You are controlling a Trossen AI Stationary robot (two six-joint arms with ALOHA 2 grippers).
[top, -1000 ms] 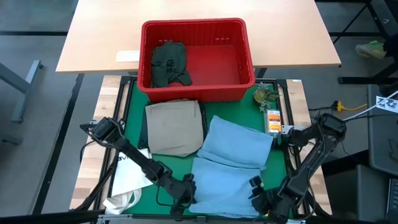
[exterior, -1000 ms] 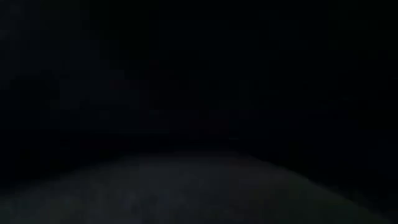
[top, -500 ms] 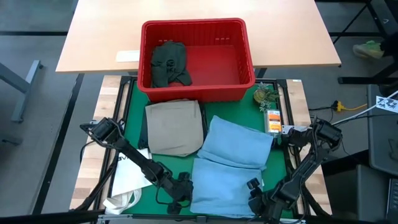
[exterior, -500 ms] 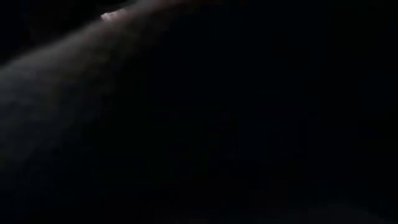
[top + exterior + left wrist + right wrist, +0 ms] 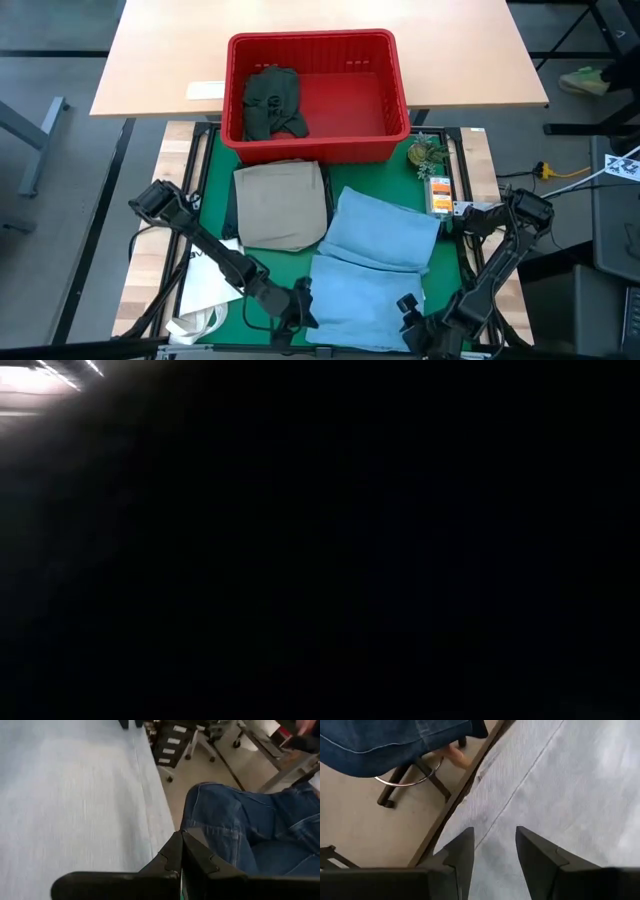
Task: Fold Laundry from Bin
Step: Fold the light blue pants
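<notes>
Jaws pinched shut on the left gripper (image 5: 303,303) and parted on the right gripper (image 5: 411,312), both are hovering over the light blue jeans (image 5: 375,262) at the desk's near edge.

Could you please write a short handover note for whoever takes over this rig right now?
Left gripper: shut, at the near left edge of the light blue garment.
Right gripper: open, empty, over that garment's near right edge.
Done: folded khaki trousers lie on the green mat.
Left: finish folding the light blue garment; the dark green piece waits in the red bin.
</notes>
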